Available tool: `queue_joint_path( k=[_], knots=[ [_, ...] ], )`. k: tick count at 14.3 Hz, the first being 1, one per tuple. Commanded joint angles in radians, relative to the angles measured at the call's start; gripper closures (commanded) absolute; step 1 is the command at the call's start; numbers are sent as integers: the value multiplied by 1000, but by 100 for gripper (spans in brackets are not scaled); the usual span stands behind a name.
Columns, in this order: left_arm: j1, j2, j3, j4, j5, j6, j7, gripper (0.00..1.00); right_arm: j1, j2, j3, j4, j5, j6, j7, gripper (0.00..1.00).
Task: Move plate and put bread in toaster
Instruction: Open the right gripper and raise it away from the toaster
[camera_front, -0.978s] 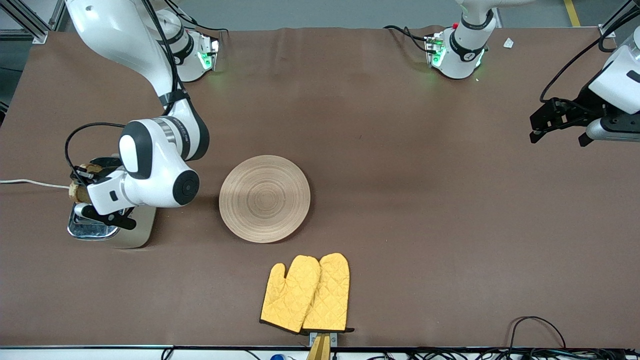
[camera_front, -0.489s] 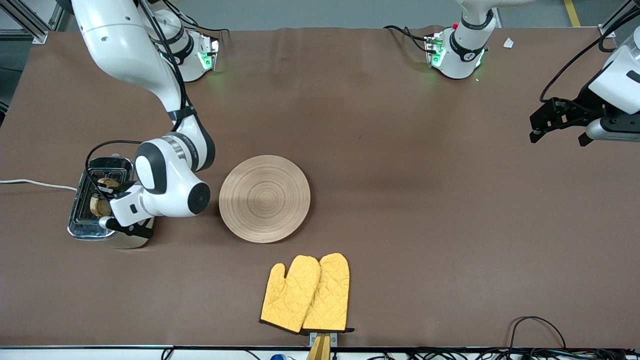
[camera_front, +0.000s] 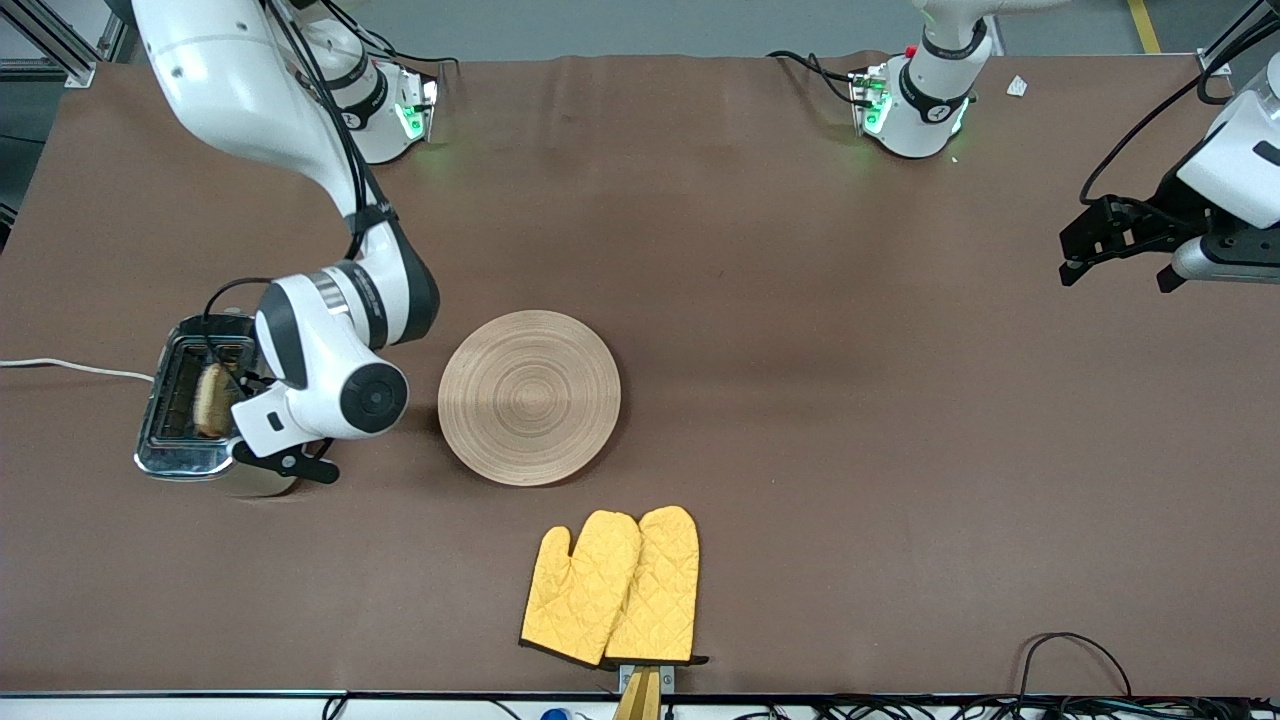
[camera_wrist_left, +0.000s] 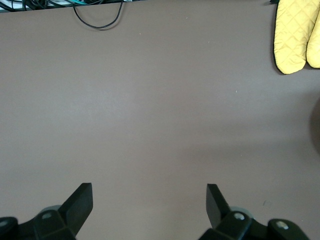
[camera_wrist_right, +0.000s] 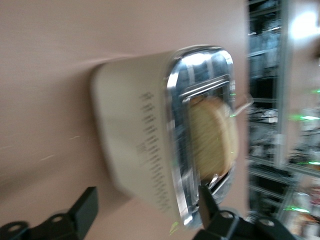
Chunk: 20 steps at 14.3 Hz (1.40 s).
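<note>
The beige toaster with a chrome top stands at the right arm's end of the table. The bread stands in one of its slots, its top sticking out. Both show in the right wrist view, the toaster and the bread. My right gripper is open and empty, just off the toaster's side that faces the plate; in its wrist view the jaws stand wide apart. The light-wood plate lies bare mid-table. My left gripper waits open and empty at the left arm's end.
A pair of yellow oven mitts lies nearer the front camera than the plate and also shows in the left wrist view. The toaster's white cord runs off the table's end. Cables lie at the front edge.
My right gripper lowered the bread into the toaster slot, let go, and moved off the toaster toward the plate's side. The left arm has not moved.
</note>
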Motion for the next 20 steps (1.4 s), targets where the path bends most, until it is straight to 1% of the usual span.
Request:
queue_joint_path(
  k=[1, 4, 5, 7, 9, 11, 13, 14, 16, 17, 18, 20],
  knots=[
    [4, 1, 1, 16, -6, -18, 19, 0, -23, -124, 13, 26, 180, -9, -87, 0],
    [4, 1, 1, 16, -6, -18, 19, 0, -54, -203, 9, 27, 197, -11, -192, 0],
    [4, 1, 1, 16, -6, -18, 19, 0, -91, -230, 11, 29, 212, -6, -205, 0],
    [4, 2, 1, 16, -6, -18, 19, 0, -181, -282, 12, 35, 302, 5, -233, 0],
    [4, 2, 1, 14, -6, -18, 19, 0, -259, -302, 11, 101, 405, -9, -345, 0],
    [4, 1, 1, 13, -6, -18, 19, 0, -339, -359, 11, 90, 450, -27, -452, 0],
    [6, 1, 1, 13, -6, -18, 19, 0, -407, -407, 11, 86, 517, -50, -530, 0],
    [6, 1, 1, 13, -6, -18, 19, 0, -428, -424, 12, 84, 530, -63, -576, 0],
    [6, 1, 1, 11, -6, -18, 19, 0, -427, -451, 13, 55, 535, -92, -600, 0],
    [6, 1, 1, 11, -6, -18, 21, 0, -428, -479, 14, 9, 533, -80, -604, 0],
    [6, 1, 1, 11, -6, -18, 21, 0, -433, -490, 13, -8, 535, -74, -611, 0],
    [17, 1, 1, 10, -9, -18, 24, 0, -432, -490, 13, -6, 535, -61, -611, 0]
  ],
)
